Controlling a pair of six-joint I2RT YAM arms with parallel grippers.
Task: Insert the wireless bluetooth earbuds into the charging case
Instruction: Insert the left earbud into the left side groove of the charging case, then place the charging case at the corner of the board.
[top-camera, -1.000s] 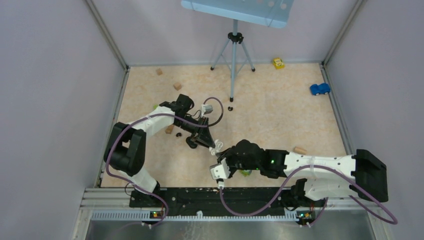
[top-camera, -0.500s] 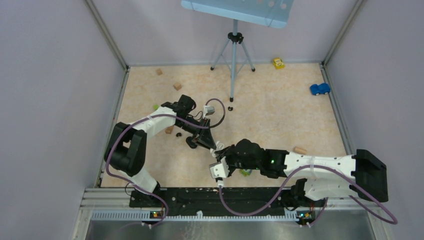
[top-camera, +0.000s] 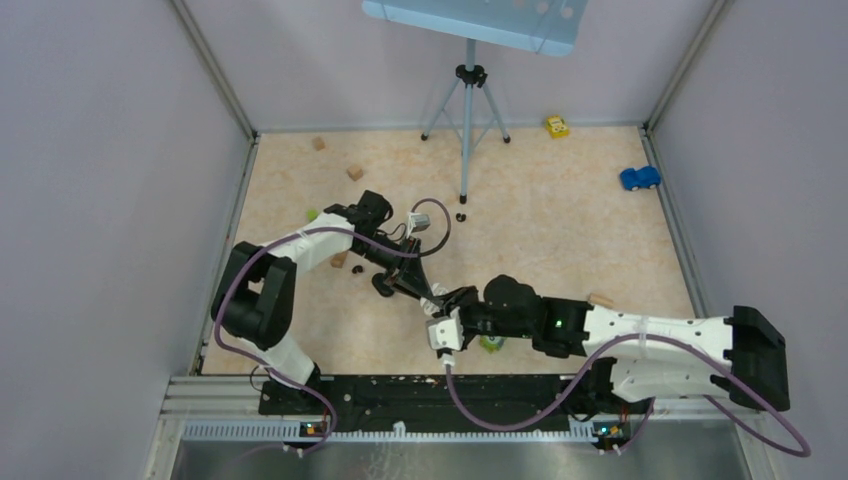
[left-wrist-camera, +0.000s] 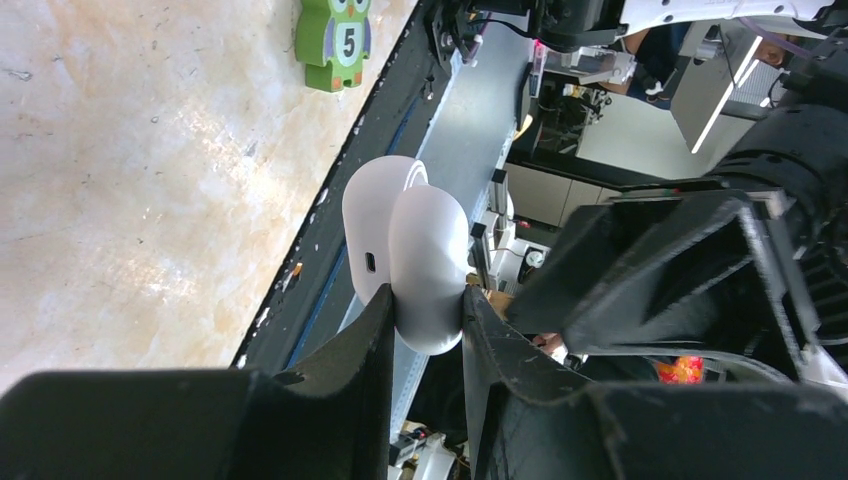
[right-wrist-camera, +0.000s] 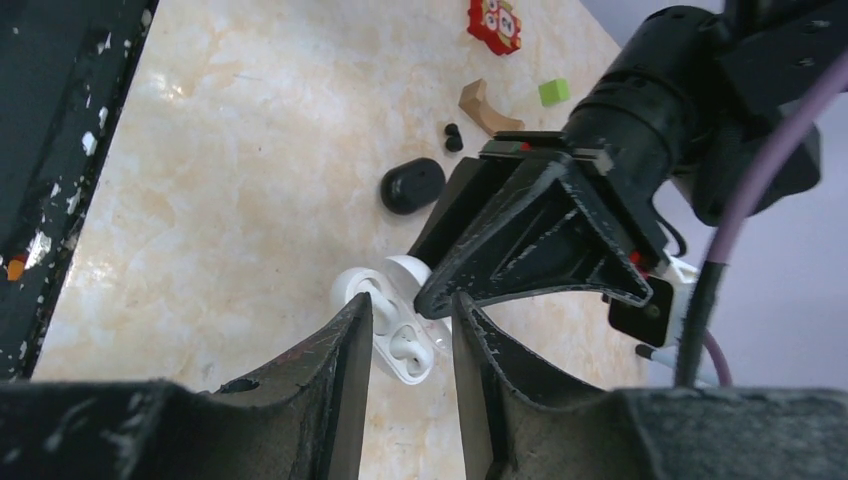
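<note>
My left gripper (left-wrist-camera: 428, 292) is shut on the white charging case (left-wrist-camera: 420, 250) and holds it in the air with its lid open. The right wrist view looks into the case (right-wrist-camera: 385, 330): both white slots are empty, and the open lid is partly hidden behind my finger. Just in front of the case, my right gripper (right-wrist-camera: 410, 298) is open with nothing between its fingers. From above, both grippers meet at the case (top-camera: 437, 301). A black case (right-wrist-camera: 412, 185) and a loose black earbud (right-wrist-camera: 452, 135) lie on the floor beyond.
A tripod (top-camera: 467, 120) stands at the back centre. Wooden cubes (top-camera: 354, 172) lie at the back left, with a blue toy car (top-camera: 640, 178) and a yellow toy (top-camera: 557, 126) at the back right. A green owl tile (left-wrist-camera: 335, 40) lies near the black base rail (top-camera: 400, 392).
My right gripper's jaws have parted a little, and the right arm has risen slightly. The left arm still holds the case in the same place.
</note>
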